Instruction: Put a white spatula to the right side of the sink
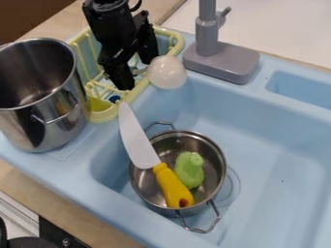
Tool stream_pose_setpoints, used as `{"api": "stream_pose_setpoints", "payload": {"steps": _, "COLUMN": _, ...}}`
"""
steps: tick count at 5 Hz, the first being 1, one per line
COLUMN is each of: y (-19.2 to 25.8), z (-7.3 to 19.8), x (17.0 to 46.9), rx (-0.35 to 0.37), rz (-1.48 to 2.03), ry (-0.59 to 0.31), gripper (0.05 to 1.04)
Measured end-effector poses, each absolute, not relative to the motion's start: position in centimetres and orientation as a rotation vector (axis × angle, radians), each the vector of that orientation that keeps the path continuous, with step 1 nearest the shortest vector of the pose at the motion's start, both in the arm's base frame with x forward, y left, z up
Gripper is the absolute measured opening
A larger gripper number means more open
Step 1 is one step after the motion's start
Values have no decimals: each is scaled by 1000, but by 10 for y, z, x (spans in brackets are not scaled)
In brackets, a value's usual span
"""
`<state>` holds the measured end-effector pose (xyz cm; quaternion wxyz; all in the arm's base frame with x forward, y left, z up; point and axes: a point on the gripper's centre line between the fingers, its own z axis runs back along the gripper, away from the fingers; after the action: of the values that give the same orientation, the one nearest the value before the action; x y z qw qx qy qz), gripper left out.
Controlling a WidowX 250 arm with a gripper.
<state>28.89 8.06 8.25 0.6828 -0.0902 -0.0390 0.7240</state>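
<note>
The black gripper point(136, 73) points down over the yellow dish rack point(173, 38) at the upper left, its fingers apart. Just right of its fingertips is a rounded, glossy white utensil head point(167, 72), at the rack's edge by the sink point(259, 131). If it has a handle, the rack and gripper hide it, and I cannot tell whether it touches a finger. A tool with a long white blade and yellow handle point(172, 186) leans across the small metal pot in the sink, its blade tip toward the rack.
The small pot point(147, 186) stands in the sink's left part and holds a green toy vegetable point(188, 169). A tall steel pot point(48, 118) is left of the rack. The grey faucet point(223, 60) rises at the back rim, with a recessed compartment point(300, 89) to its right.
</note>
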Motion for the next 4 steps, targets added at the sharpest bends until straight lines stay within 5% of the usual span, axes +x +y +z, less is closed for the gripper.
{"api": "stream_pose_setpoints", "payload": {"steps": 2, "y": 79, "z": 83, "x": 293, "rx": -217, "rz": 1640, "ry": -101, "gripper": 411}}
{"api": "stream_pose_setpoints", "payload": {"steps": 3, "y": 79, "z": 81, "x": 293, "rx": -197, "rz": 1629, "ry": -100, "gripper": 216}}
{"api": "stream_pose_setpoints", "payload": {"steps": 4, "y": 79, "z": 80, "x": 296, "rx": -190, "rz": 1626, "ry": -84, "gripper": 173}}
